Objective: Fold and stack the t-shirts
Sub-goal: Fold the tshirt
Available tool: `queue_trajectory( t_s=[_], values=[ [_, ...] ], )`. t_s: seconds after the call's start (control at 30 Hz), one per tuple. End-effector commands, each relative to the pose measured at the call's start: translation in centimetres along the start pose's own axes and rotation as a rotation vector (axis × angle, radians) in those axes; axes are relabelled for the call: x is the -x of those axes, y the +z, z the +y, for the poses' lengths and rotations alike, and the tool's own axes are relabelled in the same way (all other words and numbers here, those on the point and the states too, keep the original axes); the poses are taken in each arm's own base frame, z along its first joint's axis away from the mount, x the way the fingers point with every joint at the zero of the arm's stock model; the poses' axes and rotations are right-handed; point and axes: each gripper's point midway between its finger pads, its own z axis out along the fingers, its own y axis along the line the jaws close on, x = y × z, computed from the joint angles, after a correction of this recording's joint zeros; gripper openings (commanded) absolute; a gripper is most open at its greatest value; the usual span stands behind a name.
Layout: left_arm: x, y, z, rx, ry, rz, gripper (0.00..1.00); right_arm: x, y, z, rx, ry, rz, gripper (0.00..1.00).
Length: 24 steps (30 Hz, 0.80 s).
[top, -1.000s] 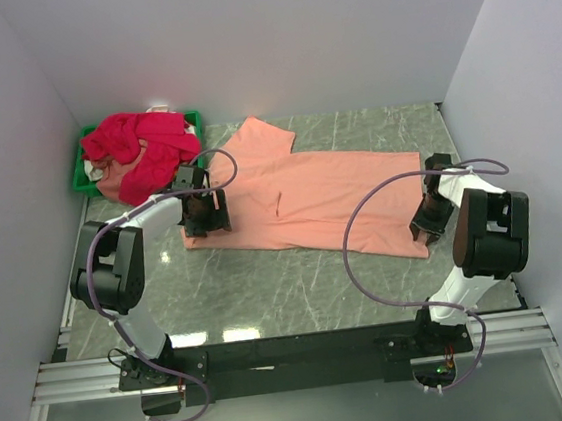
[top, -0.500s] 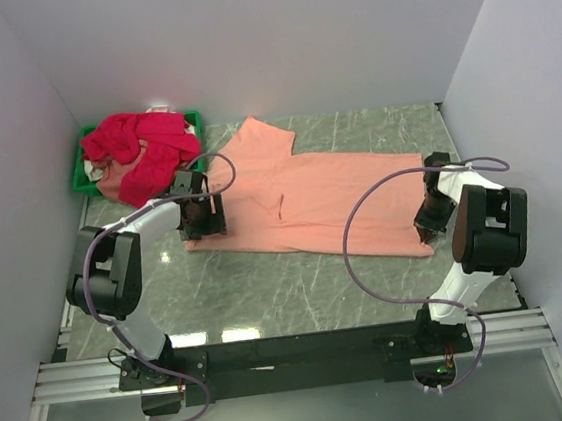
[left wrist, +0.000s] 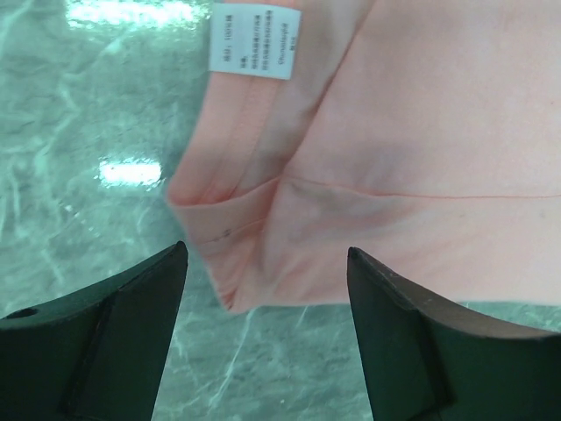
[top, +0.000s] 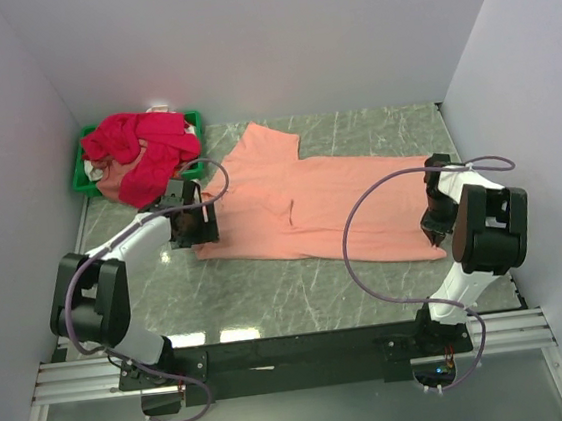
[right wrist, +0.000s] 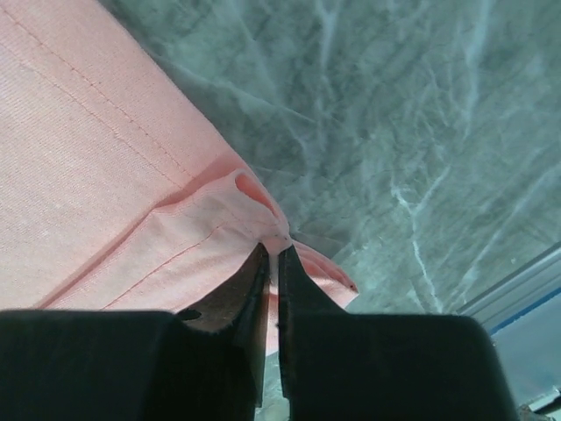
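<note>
Lab booth: white walls, marble table

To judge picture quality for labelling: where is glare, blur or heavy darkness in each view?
Left wrist: bright glare patches on the marble table, the label print too soft to read. Right wrist: the salmon t-shirt stitching sharp, the right fingers nearly black. Top external: pale reflections on the table near the arm bases, otherwise even light.
</note>
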Motion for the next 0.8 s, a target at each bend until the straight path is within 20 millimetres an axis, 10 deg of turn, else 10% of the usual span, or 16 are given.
queue_trajectory(
  t_s=[0.0,0.3,0.57,0.77],
  values=[
    [1.2,-1.9,0.5,0.026,0.010,-0.050,0.79,0.8,-1.5,-1.8,-0.051,0.048,-0.044,0.13],
    [7.5,-4.8,-4.2,-0.146,-0.021,-0.152,0.79,3.6,-8.0,-0.8,0.078,0.099,-0.170,0.50],
    [9.2,-1.5,-10.4,-0.354,-0.030,-0.077,0.79,2.0,-11.5,10.3,0.463,-0.028,-0.150,0.53],
    [6.4,2.6,-9.9,-0.333,-0.076,0.015,0.78,-1.6,-9.3,15.9,0.528,-0.116,-0.054,0.53]
  ],
)
